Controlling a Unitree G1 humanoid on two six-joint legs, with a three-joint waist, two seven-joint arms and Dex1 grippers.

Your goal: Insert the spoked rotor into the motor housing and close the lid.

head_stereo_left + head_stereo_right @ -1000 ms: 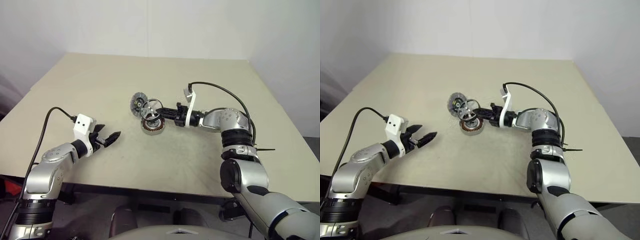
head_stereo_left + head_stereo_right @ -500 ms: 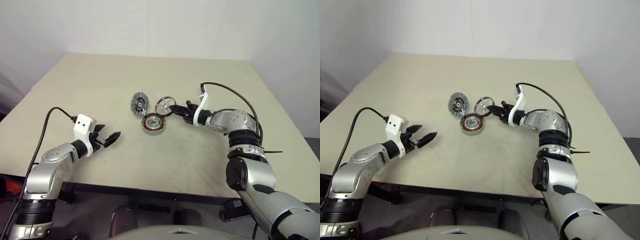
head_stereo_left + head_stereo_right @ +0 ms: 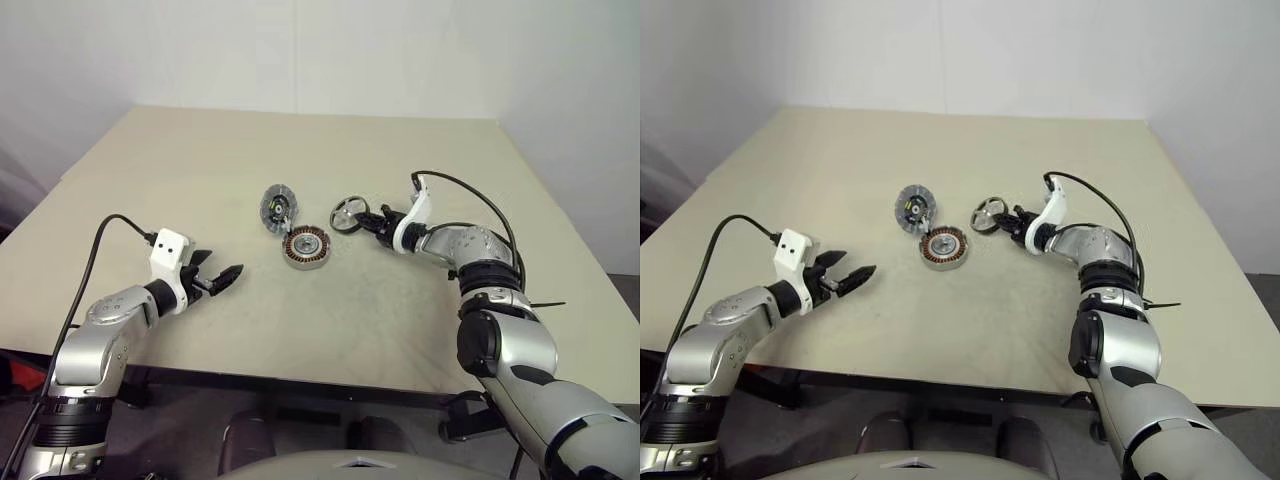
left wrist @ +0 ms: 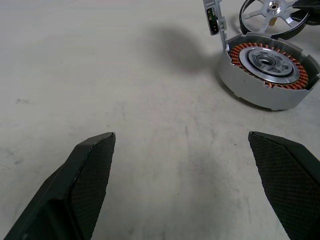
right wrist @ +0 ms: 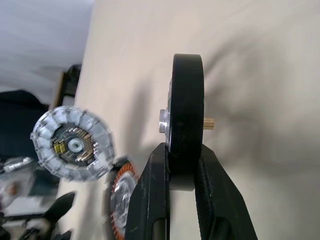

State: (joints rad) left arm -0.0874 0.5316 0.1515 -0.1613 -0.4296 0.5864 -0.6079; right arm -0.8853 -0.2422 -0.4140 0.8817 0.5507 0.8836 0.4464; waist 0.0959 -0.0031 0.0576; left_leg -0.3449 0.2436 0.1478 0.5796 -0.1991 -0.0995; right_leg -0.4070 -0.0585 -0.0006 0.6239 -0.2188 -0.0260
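Lower left of the head view, we see our left gripper point(image 3: 218, 279) hovering over the table point(image 3: 180, 170) with its fingers spread wide and nothing between them. Near the centre the housing point(image 3: 307, 247) sits flat, copper windings facing up. Just right of it, our right gripper point(image 3: 366, 221) is clamped on the rotor point(image 3: 348, 214) rim. Farther back, the lid point(image 3: 277, 207) stands tilted, upper left of the housing.

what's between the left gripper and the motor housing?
Bare tabletop. In the left wrist view, nothing lies between the open left gripper and the motor housing.
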